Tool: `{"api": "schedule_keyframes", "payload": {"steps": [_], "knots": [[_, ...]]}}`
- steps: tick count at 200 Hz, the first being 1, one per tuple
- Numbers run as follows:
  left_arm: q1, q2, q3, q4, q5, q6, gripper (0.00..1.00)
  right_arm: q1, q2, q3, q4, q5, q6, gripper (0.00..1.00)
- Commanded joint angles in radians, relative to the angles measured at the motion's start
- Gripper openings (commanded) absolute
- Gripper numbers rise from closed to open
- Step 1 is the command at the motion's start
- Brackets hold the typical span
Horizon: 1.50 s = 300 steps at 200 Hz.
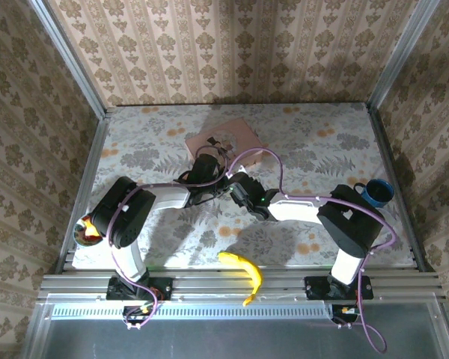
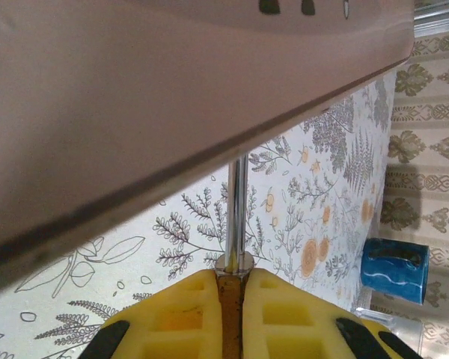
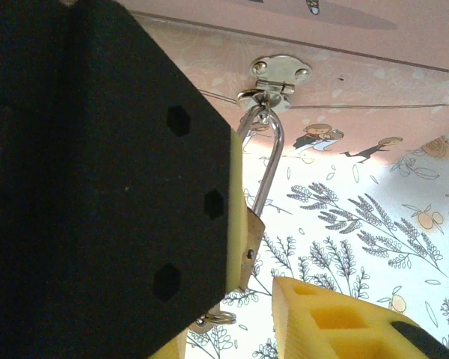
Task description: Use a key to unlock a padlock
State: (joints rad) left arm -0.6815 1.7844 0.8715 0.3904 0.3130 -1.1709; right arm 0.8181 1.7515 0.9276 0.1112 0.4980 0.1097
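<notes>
Under the tin's [image 3: 374, 67] hasp [image 3: 280, 71], left gripper [image 2: 230, 288] clamps brass silver-shackled padlock [image 2: 237, 213]; right gripper [image 3: 228, 325] parted.

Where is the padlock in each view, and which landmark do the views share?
Top external: hidden between the left gripper and the right gripper, near the pink tin.
Left wrist: padlock at bottom centre, clamped in yellow fingers, shackle running up to the tin.
Right wrist: padlock at centre, shackle hooked in the tin's hasp.
Shared landmark: the pink tin.
</notes>
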Motion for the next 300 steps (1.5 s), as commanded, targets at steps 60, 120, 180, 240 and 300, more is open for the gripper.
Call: {"api": "schedule_keyframes", "payload": {"steps": [60,120,180,240,300], "knots": [[-0.015,-0.033,-0.009,0.012,0.062,-0.028,0.00,-0.040,0.014,-0.112,0.137,-0.031,0.106,0.04],[-0.016,-0.010,-0.001,0.022,0.074,-0.035,0.00,-0.158,-0.009,-0.127,0.166,-0.347,0.359,0.00],[-0.016,-0.005,-0.006,0.028,0.074,-0.040,0.00,-0.338,-0.040,-0.214,0.394,-0.711,0.596,0.00],[-0.015,-0.007,-0.019,0.042,0.072,-0.047,0.00,-0.435,0.049,-0.252,0.667,-0.937,0.808,0.00],[-0.012,-0.008,-0.026,0.044,0.069,-0.050,0.00,-0.480,0.200,-0.278,0.981,-1.020,1.048,0.00]]}}
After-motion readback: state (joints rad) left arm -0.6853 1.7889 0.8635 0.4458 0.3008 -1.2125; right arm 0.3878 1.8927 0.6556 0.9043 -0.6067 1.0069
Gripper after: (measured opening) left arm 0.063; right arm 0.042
